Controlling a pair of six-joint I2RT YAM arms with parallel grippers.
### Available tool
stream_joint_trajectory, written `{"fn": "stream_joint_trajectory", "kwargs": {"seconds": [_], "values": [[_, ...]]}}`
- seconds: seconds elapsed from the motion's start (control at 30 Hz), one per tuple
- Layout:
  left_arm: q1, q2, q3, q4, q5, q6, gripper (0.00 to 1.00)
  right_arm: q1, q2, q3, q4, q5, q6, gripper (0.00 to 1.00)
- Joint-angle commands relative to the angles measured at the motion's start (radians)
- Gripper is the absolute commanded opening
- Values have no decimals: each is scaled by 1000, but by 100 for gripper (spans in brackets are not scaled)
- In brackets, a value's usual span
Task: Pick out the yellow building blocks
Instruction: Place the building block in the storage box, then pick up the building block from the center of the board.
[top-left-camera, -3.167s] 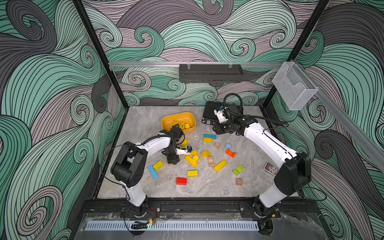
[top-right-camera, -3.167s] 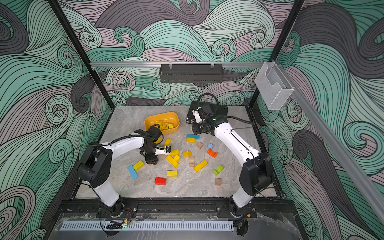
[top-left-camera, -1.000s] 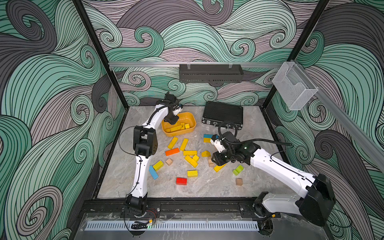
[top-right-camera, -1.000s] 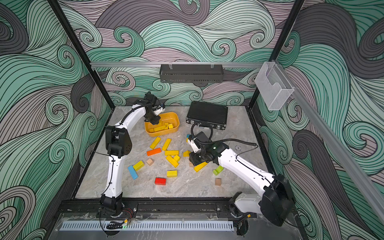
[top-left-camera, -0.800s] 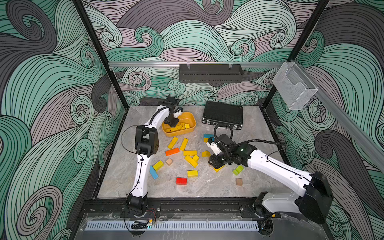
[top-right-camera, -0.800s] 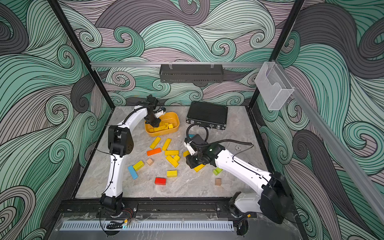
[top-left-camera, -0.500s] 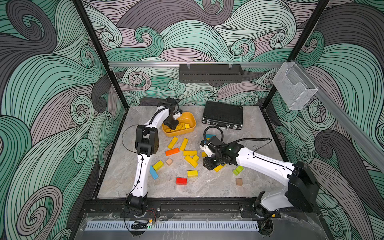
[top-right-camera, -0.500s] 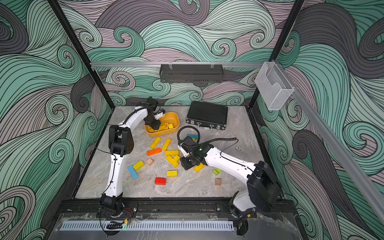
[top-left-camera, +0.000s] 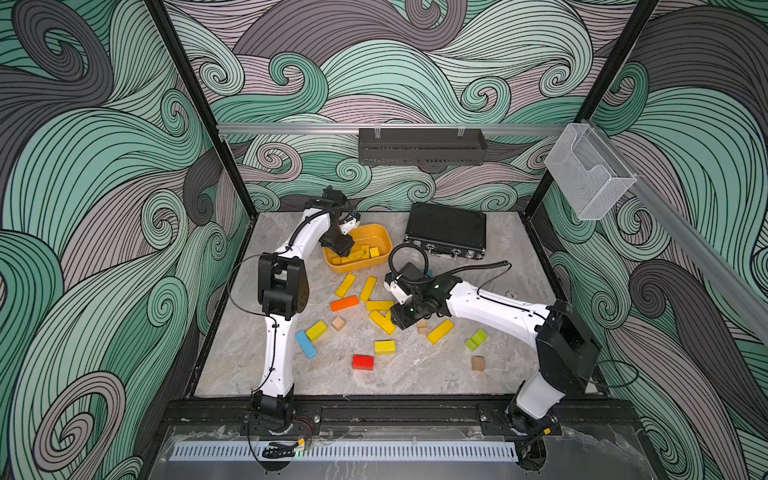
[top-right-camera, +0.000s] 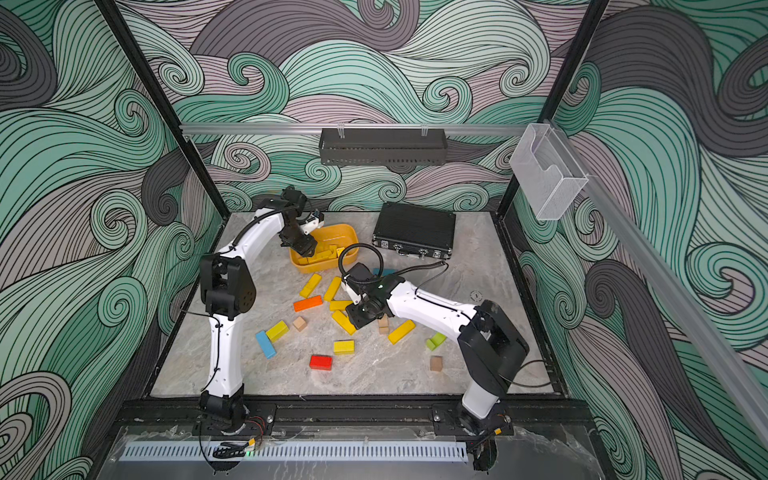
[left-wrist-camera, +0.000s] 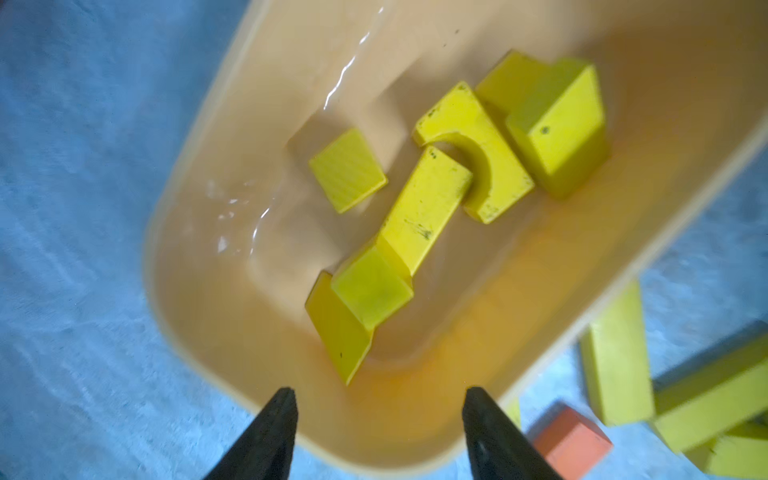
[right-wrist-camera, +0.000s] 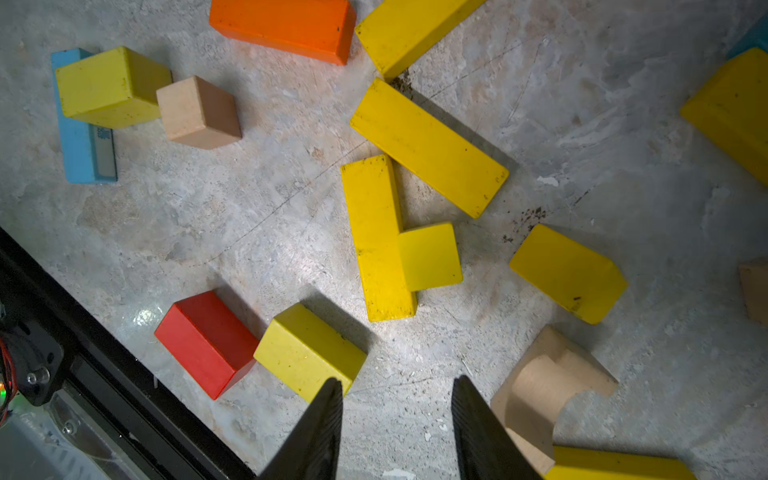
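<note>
The left tool gapes empty over the tub (yellow blocks inside); the right tool, likewise released, hovers above loose yellow blocks.

Black case at the back — red block nearer front.

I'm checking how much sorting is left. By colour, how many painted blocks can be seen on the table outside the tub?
Yellow: 10
Orange: 1
Red: 1
Blue: 1
Teal: 1
Green: 1
Total: 15
More may lie hidden under the right arm.
</note>
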Motion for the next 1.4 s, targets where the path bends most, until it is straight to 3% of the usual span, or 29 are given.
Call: {"fn": "stream_joint_trajectory", "kwargs": {"seconds": [0.0,0.07,0.23,0.53,0.8,1.37], "values": [[11,-168,-53,-30,71,-34,66,5,45,39,-15,20,-33,46],[14,-239,-117,-16,96,-41,68,4,72,53,-17,28,-45,47],[30,-469,-340,78,163,-49,90,3,138,107,-29,37,-68,48],[54,-703,-591,145,198,-60,91,1,234,189,-74,76,-100,50],[83,-769,-686,144,209,-61,91,-6,267,200,-90,109,-117,51],[95,-765,-714,100,225,-57,88,-43,338,239,-99,73,-137,44]]}}
